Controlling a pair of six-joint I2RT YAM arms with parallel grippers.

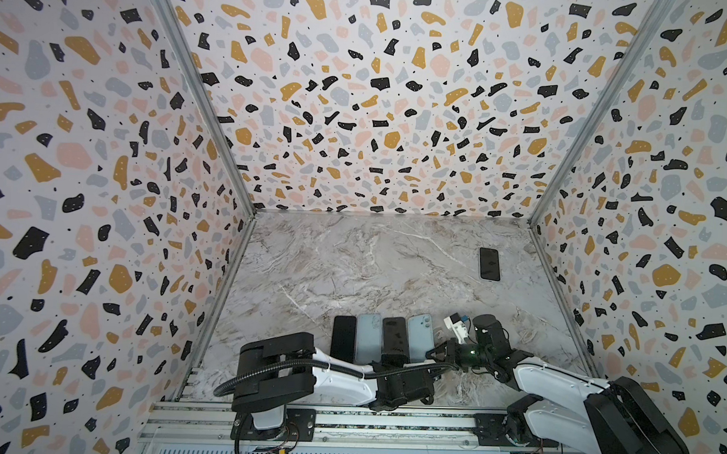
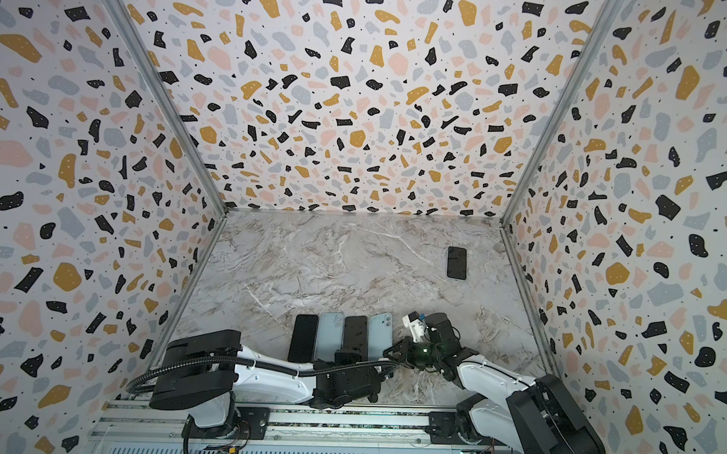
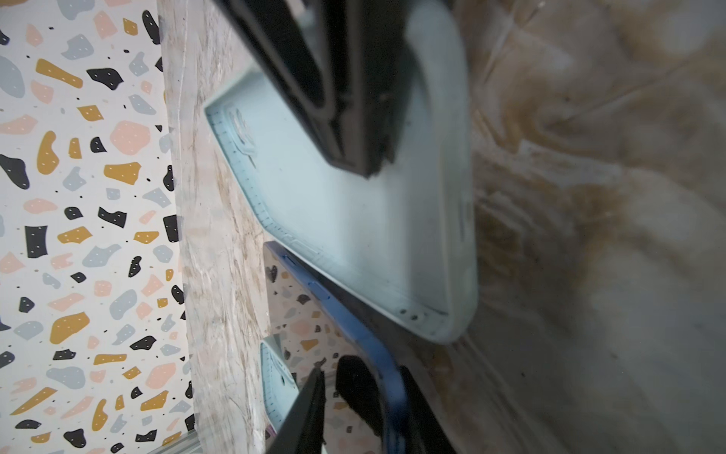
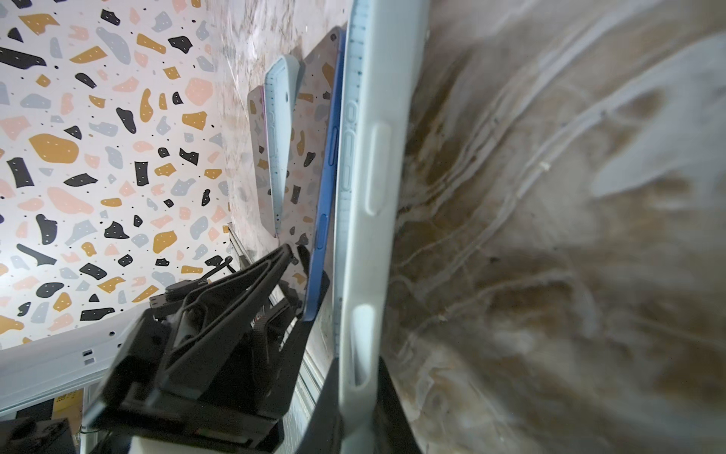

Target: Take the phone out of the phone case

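Evidently right end effector (image 4: 359, 375) clamps case (image 4: 369, 236); left end effector (image 3: 361, 387) astride phone (image 3: 338, 312), grip unclear.

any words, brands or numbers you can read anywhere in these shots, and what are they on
No text here is readable.
light blue case: raised marks along its inner rim, too blurred to read.
yellow label, seen in the right wrist view: print too small to read.
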